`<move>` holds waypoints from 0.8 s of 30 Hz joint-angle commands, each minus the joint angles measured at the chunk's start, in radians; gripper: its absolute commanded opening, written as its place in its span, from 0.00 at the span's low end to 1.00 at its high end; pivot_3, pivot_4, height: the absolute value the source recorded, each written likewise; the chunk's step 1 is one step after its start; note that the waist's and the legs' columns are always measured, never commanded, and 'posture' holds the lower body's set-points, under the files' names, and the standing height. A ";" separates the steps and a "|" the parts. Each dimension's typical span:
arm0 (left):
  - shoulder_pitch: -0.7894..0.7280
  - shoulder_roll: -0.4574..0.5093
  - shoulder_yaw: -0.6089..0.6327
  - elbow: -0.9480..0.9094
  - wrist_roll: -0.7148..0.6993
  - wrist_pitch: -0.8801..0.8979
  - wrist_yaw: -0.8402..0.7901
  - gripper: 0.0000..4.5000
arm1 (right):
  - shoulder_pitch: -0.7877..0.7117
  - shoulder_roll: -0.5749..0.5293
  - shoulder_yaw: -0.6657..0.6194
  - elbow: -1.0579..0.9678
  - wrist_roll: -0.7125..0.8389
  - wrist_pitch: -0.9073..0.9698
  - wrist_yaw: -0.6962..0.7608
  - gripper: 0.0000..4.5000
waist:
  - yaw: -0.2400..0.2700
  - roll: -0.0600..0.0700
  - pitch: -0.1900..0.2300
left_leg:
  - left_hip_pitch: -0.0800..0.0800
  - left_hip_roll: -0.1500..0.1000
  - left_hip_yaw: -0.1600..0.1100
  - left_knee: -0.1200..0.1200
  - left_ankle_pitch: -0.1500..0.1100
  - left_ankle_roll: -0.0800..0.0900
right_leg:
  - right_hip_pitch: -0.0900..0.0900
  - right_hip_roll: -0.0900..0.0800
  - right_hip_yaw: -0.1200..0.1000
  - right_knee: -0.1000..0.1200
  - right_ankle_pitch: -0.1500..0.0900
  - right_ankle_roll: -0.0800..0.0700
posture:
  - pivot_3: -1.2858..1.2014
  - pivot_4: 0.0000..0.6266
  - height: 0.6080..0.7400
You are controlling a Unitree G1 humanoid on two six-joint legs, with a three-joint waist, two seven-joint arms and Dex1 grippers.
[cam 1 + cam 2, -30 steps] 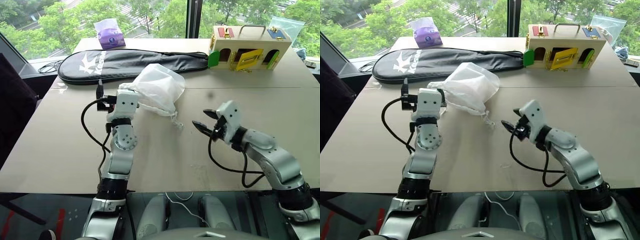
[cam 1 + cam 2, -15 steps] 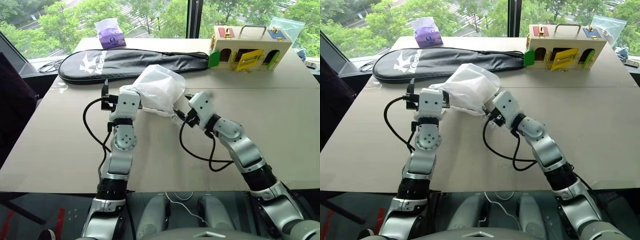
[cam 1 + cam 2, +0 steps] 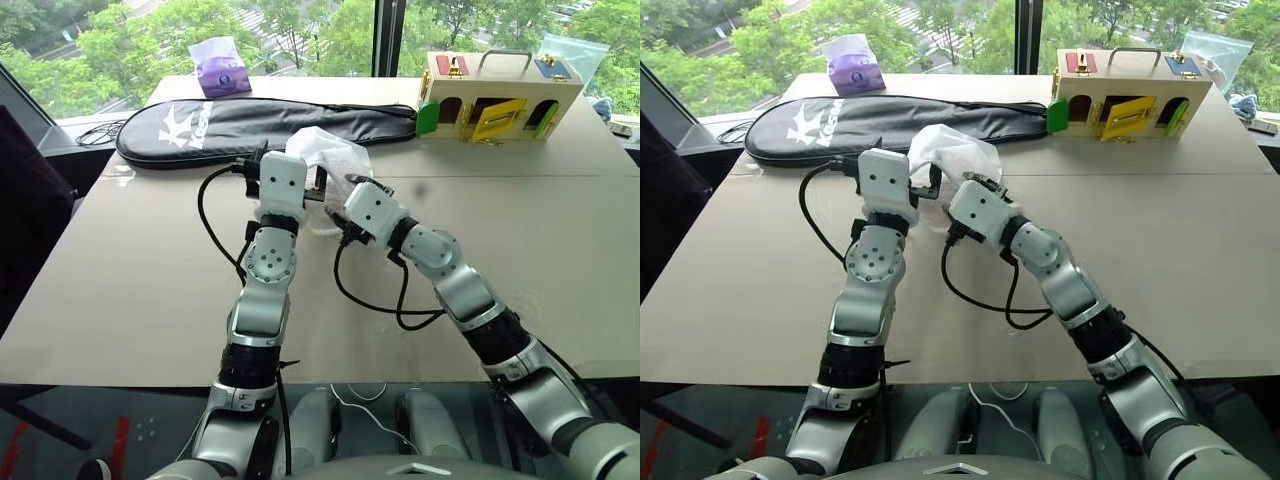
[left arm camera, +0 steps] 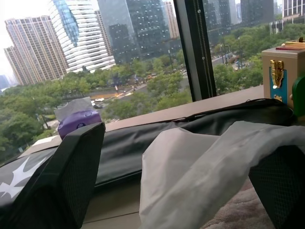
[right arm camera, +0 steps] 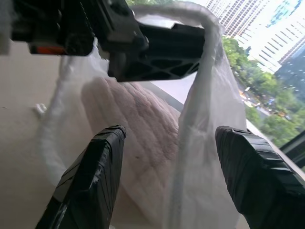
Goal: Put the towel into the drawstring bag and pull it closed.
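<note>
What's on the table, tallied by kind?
Bags/cases: 2, drawstring bag, racket case
Towel: 1, inside the bag
Tissue pack: 1
Wooden latch box: 1
Cable: 1
Total: 6

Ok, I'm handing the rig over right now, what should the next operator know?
Left gripper: open, one finger inside the drawstring bag's mouth, the rim draped over it.
Right gripper: open, at the bag's mouth, gripping nothing.
Towel: already inside the bag, lying past the right fingertips.
Bag sits mid-table, in front of the black racket case.
Done: towel in.
Left: withdraw both grippers, find the cords, pull the mouth closed.
</note>
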 commanded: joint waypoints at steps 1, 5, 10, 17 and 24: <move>0.004 0.008 -0.002 -0.050 -0.002 -0.009 -0.010 1.00 | -0.029 -0.007 -0.031 0.005 -0.061 -0.039 -0.058 0.72 | 0.000 0.000 0.000 | 0.000 0.000 0.000 0.000 0.000 0.000 | 0.000 0.000 0.000 0.000 0.000 0.000 | 0.52 0.24 1.00; 0.027 0.013 -0.014 -0.063 0.001 -0.014 -0.029 1.00 | -0.016 0.006 -0.061 0.009 -0.069 -0.044 -0.090 0.59 | 0.000 0.000 0.000 | 0.000 0.000 0.000 0.000 0.000 0.000 | 0.000 0.000 0.000 0.000 0.000 0.000 | 0.52 0.24 1.00; 0.023 0.039 -0.030 -0.049 0.014 -0.045 -0.054 1.00 | 0.033 0.068 -0.148 -0.062 0.014 0.001 -0.110 0.10 | 0.000 0.000 0.000 | 0.000 0.000 0.000 0.000 -0.001 0.002 | 0.000 0.000 0.000 0.000 0.000 0.000 | 0.52 0.24 1.00; -0.084 0.061 -0.033 0.084 -0.005 -0.131 -0.077 1.00 | 0.154 0.035 -0.256 -0.278 0.004 0.047 -0.150 0.01 | 0.008 0.000 0.000 | -0.001 -0.001 0.000 0.000 -0.002 0.003 | 0.000 -0.001 0.000 0.000 0.000 0.000 | 0.52 0.24 1.00; -0.175 0.007 -0.114 0.201 -0.054 -0.262 -0.169 1.00 | 0.254 0.108 -0.352 -0.438 0.000 0.149 -0.270 0.01 | 0.000 0.000 0.000 | 0.000 -0.001 0.000 0.000 -0.002 0.003 | 0.000 0.000 0.000 0.000 0.000 0.000 | 0.52 0.24 1.00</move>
